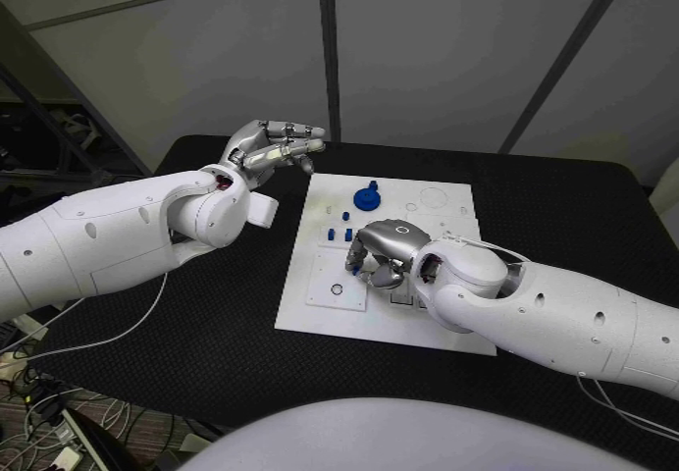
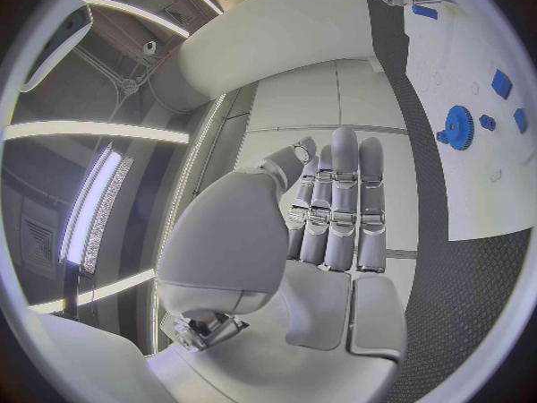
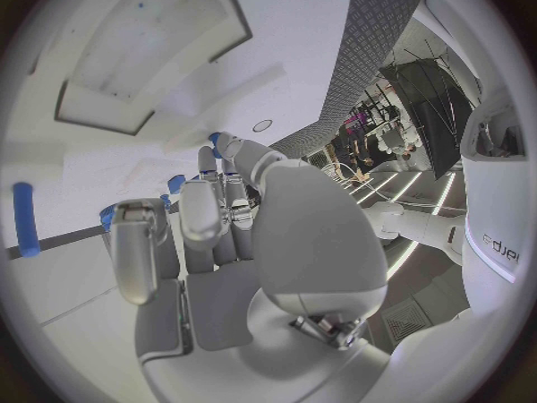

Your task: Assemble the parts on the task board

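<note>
The right hand [image 1: 385, 257] is lowered over the middle of the white board [image 1: 425, 221], fingers curled downward well above it. In the right wrist view small blue pieces [image 3: 177, 184] are seen beside and behind the fingertips [image 3: 132, 233], but whether one is pinched cannot be told. The blue gear [image 1: 367, 197] stands on the board's far half, and small blue pegs [image 1: 339, 234] lie just beside the right hand. The left hand [image 1: 273, 147] is held off the board's far left corner, above the surface [image 1: 212, 334], fingers straight and close together, holding nothing. Because the fingers hide the work point from above, a piece is judged likely to be seated crooked or pushed aside. Nearby pegs can be knocked by the knuckles, and the unsecured board may be shifted by downward pressure.
</note>
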